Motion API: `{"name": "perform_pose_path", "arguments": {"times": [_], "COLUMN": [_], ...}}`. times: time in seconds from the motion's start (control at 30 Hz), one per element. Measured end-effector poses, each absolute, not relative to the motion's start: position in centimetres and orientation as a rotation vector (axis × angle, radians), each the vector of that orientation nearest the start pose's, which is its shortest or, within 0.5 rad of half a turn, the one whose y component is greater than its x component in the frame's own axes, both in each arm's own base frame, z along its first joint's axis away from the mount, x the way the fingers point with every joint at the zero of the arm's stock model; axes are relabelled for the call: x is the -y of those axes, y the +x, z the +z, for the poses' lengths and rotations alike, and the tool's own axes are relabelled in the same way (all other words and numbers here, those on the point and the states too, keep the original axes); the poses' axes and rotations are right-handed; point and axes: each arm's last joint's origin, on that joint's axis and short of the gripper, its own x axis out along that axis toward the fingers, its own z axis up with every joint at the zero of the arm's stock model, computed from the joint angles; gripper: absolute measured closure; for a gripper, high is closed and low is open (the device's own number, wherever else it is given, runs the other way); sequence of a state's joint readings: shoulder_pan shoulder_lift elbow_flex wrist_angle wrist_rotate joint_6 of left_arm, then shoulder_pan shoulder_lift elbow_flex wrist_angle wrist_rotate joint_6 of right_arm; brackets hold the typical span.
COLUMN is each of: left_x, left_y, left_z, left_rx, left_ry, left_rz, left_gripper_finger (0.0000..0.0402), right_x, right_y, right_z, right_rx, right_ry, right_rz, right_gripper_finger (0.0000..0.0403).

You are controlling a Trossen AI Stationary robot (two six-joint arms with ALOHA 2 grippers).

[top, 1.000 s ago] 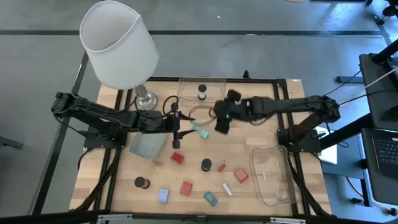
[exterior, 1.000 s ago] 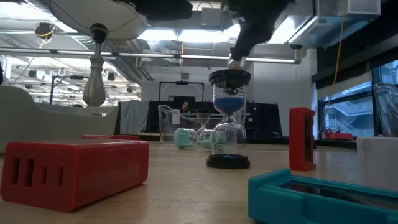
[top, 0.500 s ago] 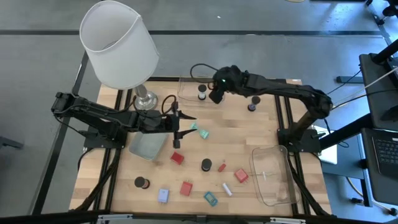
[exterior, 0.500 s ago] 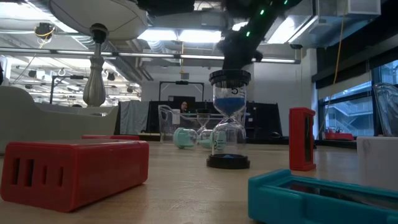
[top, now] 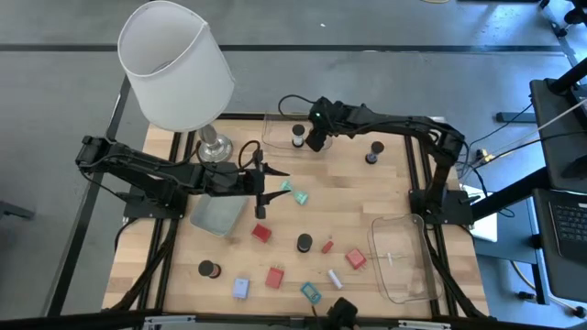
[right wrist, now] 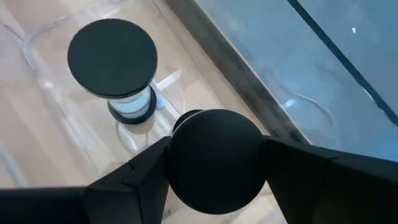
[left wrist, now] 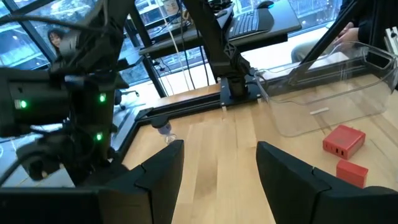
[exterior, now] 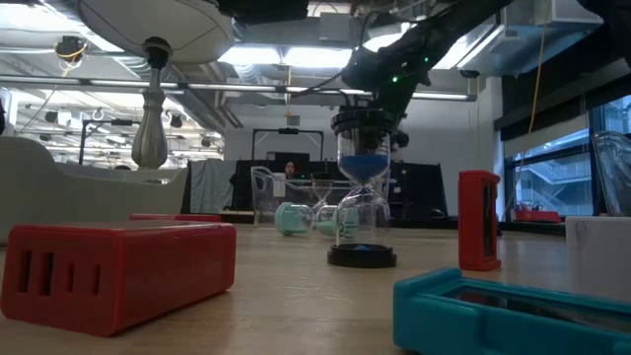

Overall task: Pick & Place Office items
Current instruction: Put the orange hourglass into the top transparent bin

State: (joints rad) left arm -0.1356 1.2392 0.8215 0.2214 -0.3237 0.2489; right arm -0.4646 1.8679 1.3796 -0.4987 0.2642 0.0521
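My right gripper [top: 315, 140] hangs over the clear tray [top: 275, 124] at the table's far edge, shut on a dark round cylinder [right wrist: 214, 160]. A second black-topped cylinder [right wrist: 114, 62] stands upright in that tray, just beside it. My left gripper [top: 262, 186] is held open above the table's middle with nothing between its fingers, and a teal hourglass [top: 298, 195] lies just right of it. Red blocks [top: 261, 233], dark cylinders [top: 304, 243], a pale-blue block [top: 240, 288] and a white stick [top: 335, 278] lie scattered on the near half. My right gripper pinches the cylinder between its two fingers at the sides of its round black end [right wrist: 214, 127]. The fingers slant down from the table's right side. The round end faces the wrist camera and hides the body below. The cylinder is lifted clear over the tray.
A big white-shaded lamp [top: 174, 64] stands on its metal base [top: 215, 147] at the far left. A clear tray [top: 404, 261] sits near right and another [top: 218, 215] under my left arm. A lone dark cylinder [top: 373, 151] stands at the far right.
My right gripper has swung from above the table's middle toward the far edge and gone down over the far tray, staying shut on the dark cylinder. The arm now lies along the far edge. My left gripper has kept still.
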Motion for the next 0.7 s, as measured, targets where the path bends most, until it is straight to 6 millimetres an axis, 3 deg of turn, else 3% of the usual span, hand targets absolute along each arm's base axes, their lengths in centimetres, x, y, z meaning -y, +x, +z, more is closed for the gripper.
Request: {"name": "perform_pose_path", "arguments": {"times": [0.5, 0.7], "left_x": [2.8, 2.8], "left_y": [27.4, 27.4], "left_z": [29.0, 29.0], "left_rx": [-0.214, -0.215], "left_ry": [0.293, 0.293], "left_rz": [0.163, 0.163], "left_gripper_finger": [0.0203, 0.0203], "right_x": [18.8, 18.8], "right_y": [35.5, 35.5], "right_z": [19.8, 19.7], "right_rx": [-1.012, -1.018], "right_ry": [0.139, 0.122], "right_rz": [-0.696, -0.686], "right_gripper_finger": [0.0182, 0.0156]}}
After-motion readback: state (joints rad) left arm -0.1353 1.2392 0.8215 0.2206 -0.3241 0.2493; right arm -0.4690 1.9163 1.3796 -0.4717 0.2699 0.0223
